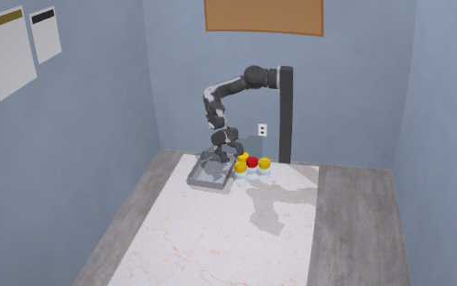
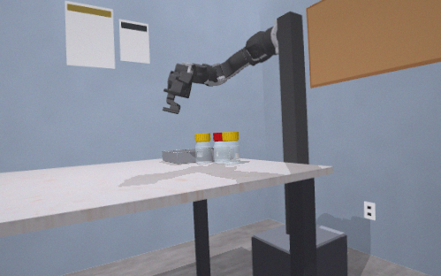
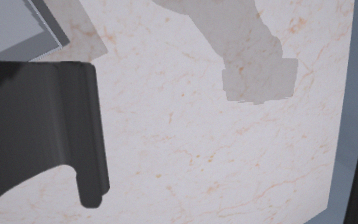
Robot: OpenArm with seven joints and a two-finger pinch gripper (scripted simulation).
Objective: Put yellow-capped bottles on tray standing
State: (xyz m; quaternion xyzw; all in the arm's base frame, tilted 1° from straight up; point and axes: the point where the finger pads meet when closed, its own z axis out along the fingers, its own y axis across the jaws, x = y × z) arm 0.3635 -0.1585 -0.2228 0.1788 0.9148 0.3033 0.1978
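Observation:
Three yellow-capped bottles and one red-capped bottle stand close together just right of the tray (image 1: 205, 184) (image 2: 178, 157) (image 3: 55, 27). A yellow-capped bottle (image 1: 240, 168) (image 2: 202, 137) is nearest the tray's front right. Another yellow-capped bottle (image 1: 244, 157) is behind it, hidden in the exterior view. The red-capped bottle (image 1: 252, 162) (image 2: 217, 136) is in the middle, and a yellow-capped bottle (image 1: 264, 163) (image 2: 231, 136) is at the right. No bottle shows on the tray. My gripper (image 1: 232, 157) (image 3: 200, 144) is partly open and empty, high above the tray side; the exterior view shows it well above the cap height.
The arm's dark post (image 1: 286, 115) (image 2: 294, 88) stands behind the table, right of the bottles. The table's edge (image 2: 108, 211) shows in the exterior view. The bottles stand nearly touching one another, and the tray's raised wall is close beside them.

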